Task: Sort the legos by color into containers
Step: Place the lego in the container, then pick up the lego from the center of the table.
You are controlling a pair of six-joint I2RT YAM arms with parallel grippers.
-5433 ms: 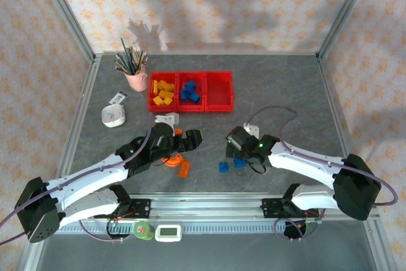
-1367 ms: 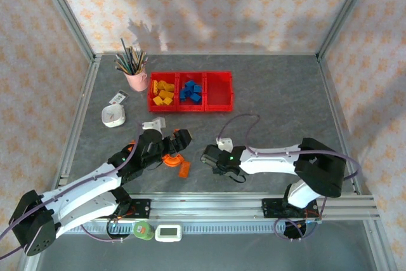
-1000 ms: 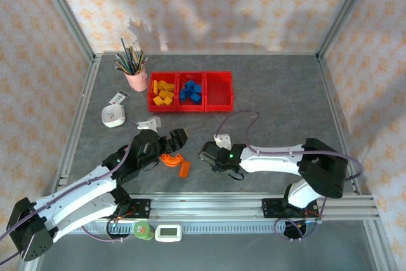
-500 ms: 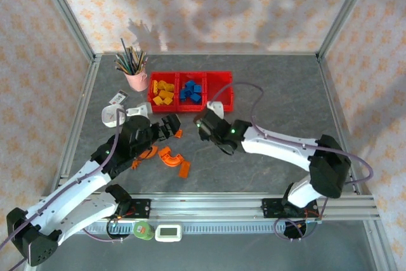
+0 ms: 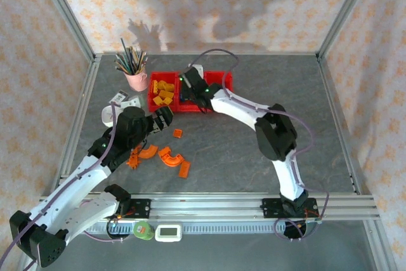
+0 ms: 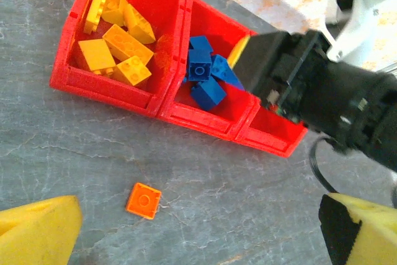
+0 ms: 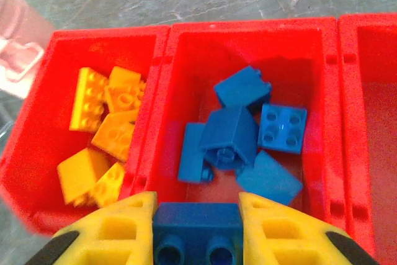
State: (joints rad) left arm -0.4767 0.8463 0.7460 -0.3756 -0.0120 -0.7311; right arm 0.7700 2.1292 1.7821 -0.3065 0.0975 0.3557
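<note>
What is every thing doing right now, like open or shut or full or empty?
right claw: shut on a blue lego, over the middle bin.
left claw: open, holding nothing.
left bin: holds yellow legos.
middle bin: holds blue legos.
right bin: bare where it shows.
orange legos: loose on the table.
pink cup: upright, full of pencils.

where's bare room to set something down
The grey table's right side, between the right arm and the right rail, is bare. Crowded: the left, with scattered orange plastic bricks, pink pencil cup, joined red plastic bins.
</note>
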